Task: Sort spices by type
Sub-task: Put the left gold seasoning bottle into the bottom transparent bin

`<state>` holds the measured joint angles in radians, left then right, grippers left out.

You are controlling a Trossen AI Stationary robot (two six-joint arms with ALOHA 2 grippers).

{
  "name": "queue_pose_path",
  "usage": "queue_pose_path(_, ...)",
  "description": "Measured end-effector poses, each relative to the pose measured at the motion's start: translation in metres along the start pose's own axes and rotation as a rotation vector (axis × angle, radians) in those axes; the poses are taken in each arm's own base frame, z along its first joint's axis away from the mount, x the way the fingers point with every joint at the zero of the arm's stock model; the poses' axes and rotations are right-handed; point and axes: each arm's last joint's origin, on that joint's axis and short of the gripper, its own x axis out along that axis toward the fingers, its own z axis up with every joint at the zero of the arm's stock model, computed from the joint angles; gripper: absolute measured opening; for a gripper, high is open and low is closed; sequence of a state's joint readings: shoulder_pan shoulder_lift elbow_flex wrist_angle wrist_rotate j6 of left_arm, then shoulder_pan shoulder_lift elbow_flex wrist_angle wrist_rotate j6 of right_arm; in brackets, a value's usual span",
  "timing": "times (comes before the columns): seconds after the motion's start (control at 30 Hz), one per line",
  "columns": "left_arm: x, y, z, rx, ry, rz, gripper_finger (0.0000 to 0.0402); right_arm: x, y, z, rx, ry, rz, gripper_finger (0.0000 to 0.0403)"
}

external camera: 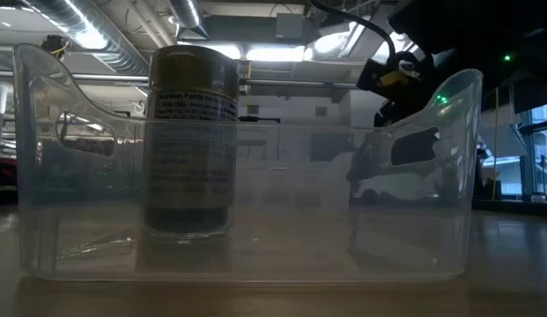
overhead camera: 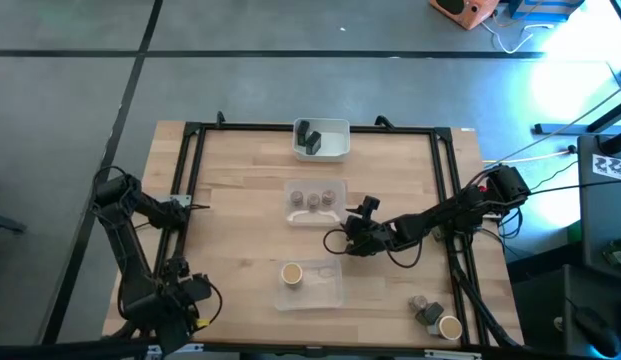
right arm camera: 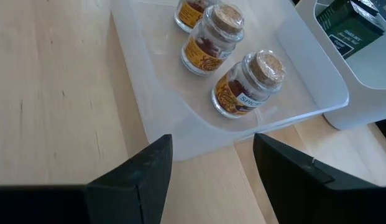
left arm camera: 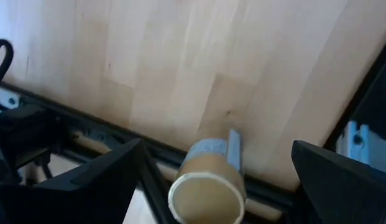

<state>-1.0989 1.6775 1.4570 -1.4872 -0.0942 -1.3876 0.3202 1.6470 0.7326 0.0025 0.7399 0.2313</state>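
Cork-topped jars point(right arm camera: 242, 84) (three, in a tray point(right arm camera: 155, 81)) lie beyond the empty, parted right claw point(right arm camera: 211, 165).

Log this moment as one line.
right gripper: open, empty, beside tray of three cork-topped jars | left gripper: open, moving at table's near-left corner | near tray: one jar

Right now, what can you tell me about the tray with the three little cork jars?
The clear tray is a shallow plastic rectangle with rounded corners, lying flat on the wooden table. Three small glass jars with cork stoppers and orange labels stand upright in a row inside it. A white tray sits beside it. The right gripper hovers near its edge, empty.
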Motion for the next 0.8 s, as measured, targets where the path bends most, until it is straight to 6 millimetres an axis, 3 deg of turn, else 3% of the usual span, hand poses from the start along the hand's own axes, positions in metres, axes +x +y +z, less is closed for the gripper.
queue_pose_path(0.43, 0.011, -0.002, -0.046, -0.05, 0.002, 0.046, 0.0388, 0.0, 0.0, 0.0, 0.001, -0.002, 0.001, 0.0225)
queue_pose_path(0.8, 0.035, -0.004, -0.06, -0.031, 0.006, 0.034, 0.0388, 0.0, 0.001, 0.003, 0.025, -0.028, 0.008, 0.0225)
